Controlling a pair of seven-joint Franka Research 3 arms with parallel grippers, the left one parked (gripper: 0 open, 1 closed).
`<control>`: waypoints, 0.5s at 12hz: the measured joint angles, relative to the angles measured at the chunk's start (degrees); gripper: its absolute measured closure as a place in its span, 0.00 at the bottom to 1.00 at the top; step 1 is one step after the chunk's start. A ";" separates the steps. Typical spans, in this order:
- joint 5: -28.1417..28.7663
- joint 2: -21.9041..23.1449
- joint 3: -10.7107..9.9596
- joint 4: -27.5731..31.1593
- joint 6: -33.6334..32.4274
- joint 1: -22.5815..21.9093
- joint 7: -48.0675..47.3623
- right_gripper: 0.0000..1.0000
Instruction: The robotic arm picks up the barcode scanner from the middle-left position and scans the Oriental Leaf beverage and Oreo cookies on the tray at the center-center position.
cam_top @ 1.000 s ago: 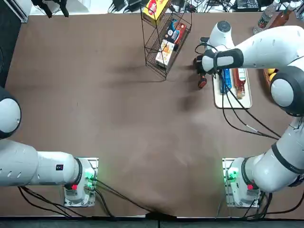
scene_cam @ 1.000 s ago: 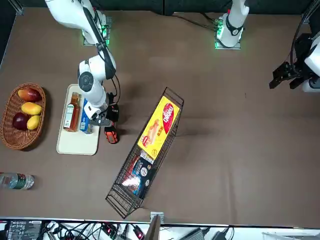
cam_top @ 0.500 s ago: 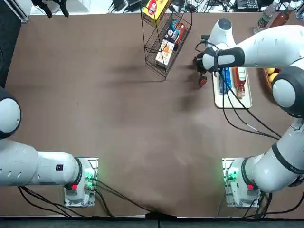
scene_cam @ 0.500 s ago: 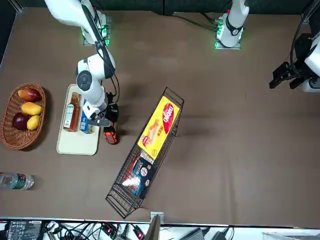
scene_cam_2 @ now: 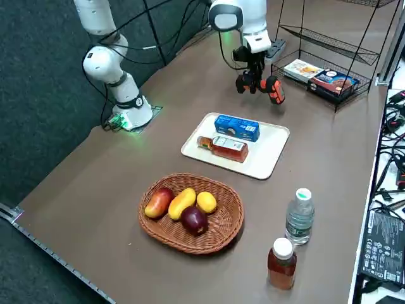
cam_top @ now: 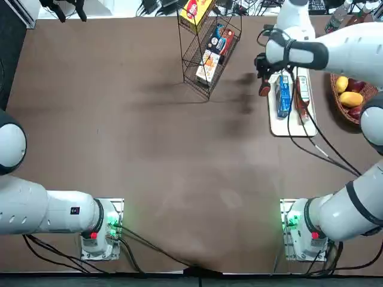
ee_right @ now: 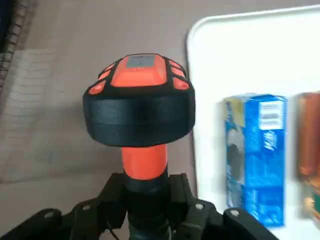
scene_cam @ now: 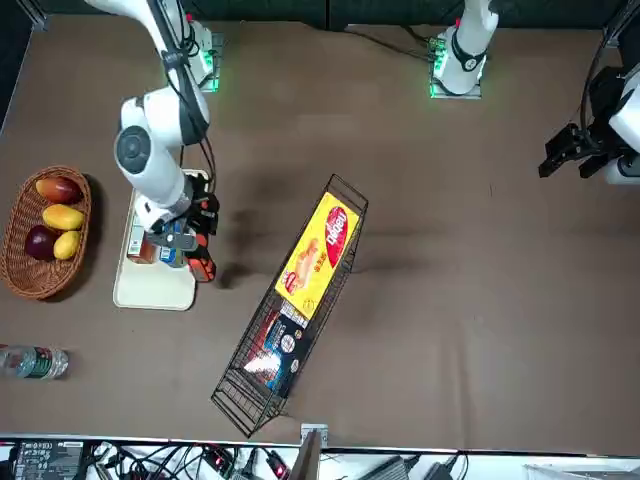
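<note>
Black-and-orange scanner in our grip, blue packet just to its right

The black barcode scanner (ee_right: 140, 115), with its orange-red trim, hangs above the table, over the left side of the tray (scene_cam_2: 269, 155) or just beyond it. We have it in the right gripper (ee_right: 149, 197): the fingers (ee_right: 181, 196) are closed in on its handle, parted only by the handle's thickness, and the head stands out beyond them.

The relation that counts for us is sideways. The blue Oreo packet (ee_right: 265, 155) lies on the tray just to the right of the scanner, its long axis running near to far, its printed barcode (ee_right: 271, 115) facing up at the far end. So we judge that the next move calls for a short shift right, with the head brought over that far end. We cannot see the scanner's reading window, so we cannot tell where it aims; a wrist turn may be needed too.

Right of the packet, the Oriental Leaf bottle (scene_cam_2: 231, 149) lies on its side, roughly parallel, its cap end near. It would come second, and being round it could roll if we nudge it. The wicker basket (scene_cam_2: 238, 215) sits farther right, off the tray.
</note>
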State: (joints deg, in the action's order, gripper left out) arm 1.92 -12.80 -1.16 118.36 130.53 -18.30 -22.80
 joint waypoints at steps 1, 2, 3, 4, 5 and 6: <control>-0.03 0.63 -0.07 -0.76 -2.81 0.79 0.03 0.57; -0.13 1.10 -0.13 -1.25 -4.87 1.72 0.30 0.57; -0.27 1.54 -0.17 -1.44 -6.27 2.79 1.23 0.57; -0.36 1.94 -0.19 -1.48 -7.75 4.03 2.86 0.57; -0.39 2.23 -0.24 -1.48 -9.08 5.36 4.58 0.57; -0.42 2.39 -0.33 -1.48 -9.94 6.70 6.15 0.57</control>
State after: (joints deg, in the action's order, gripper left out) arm 1.50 -10.41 -1.49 116.88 120.59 -11.60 -16.66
